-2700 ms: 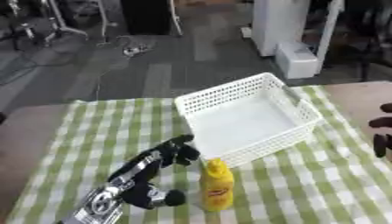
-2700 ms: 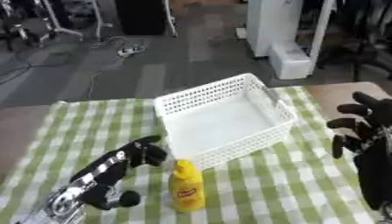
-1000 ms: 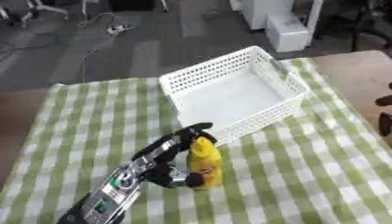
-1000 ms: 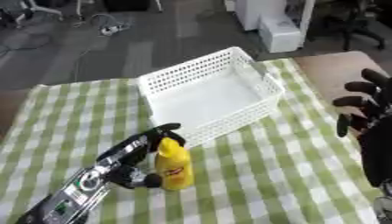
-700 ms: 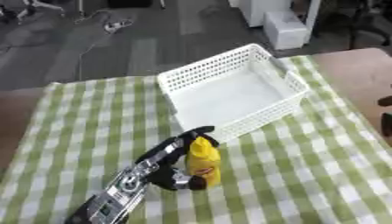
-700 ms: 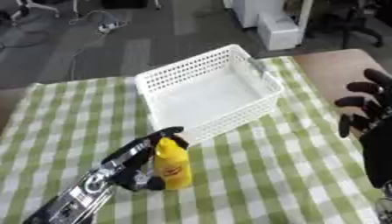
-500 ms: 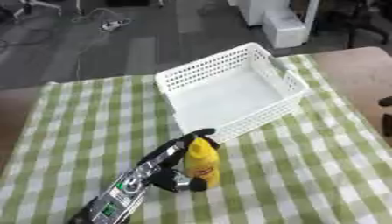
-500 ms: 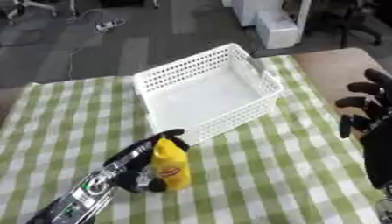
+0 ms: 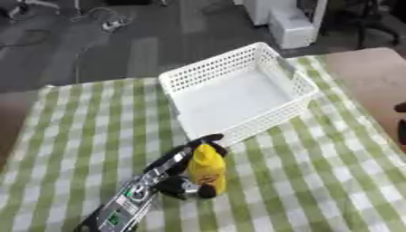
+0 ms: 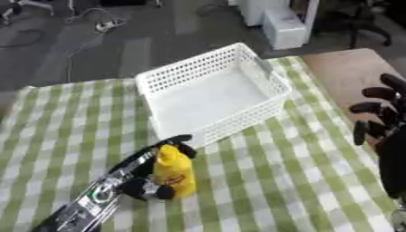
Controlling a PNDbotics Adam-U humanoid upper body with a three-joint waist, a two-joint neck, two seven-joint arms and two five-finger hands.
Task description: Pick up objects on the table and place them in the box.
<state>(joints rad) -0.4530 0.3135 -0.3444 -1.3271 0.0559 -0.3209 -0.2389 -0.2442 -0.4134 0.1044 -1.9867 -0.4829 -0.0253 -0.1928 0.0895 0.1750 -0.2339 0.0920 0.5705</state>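
**Left hand wrapped around the yellow bottle, just in front of the basket**

One white plastic basket [image 9: 238, 97] sits on a green-and-white checked tablecloth [image 9: 333, 172]. It is rectangular, with perforated lattice walls and a smooth pale floor, and nothing lies inside it.

Just in front of the basket's near-left corner stands one yellow squeeze bottle [image 9: 208, 168], upright, glossy, with a rounded body, a narrower shoulder and cap, and a reddish label low on its front. The left hand [image 9: 184, 181] reaches it from the lower left on a black arm with silver joints. Its dark fingers arch past the bottle's cap on the far side while the thumb presses in low on the near side, so the hand is curled around the bottle, which rests on the cloth.

The right hand [image 10: 379, 118] shows properly only in the right eye view, well to the right of the basket at the cloth's edge, fingers spread and relaxed, holding nothing. The left eye view catches merely a dark sliver of it at the right border.
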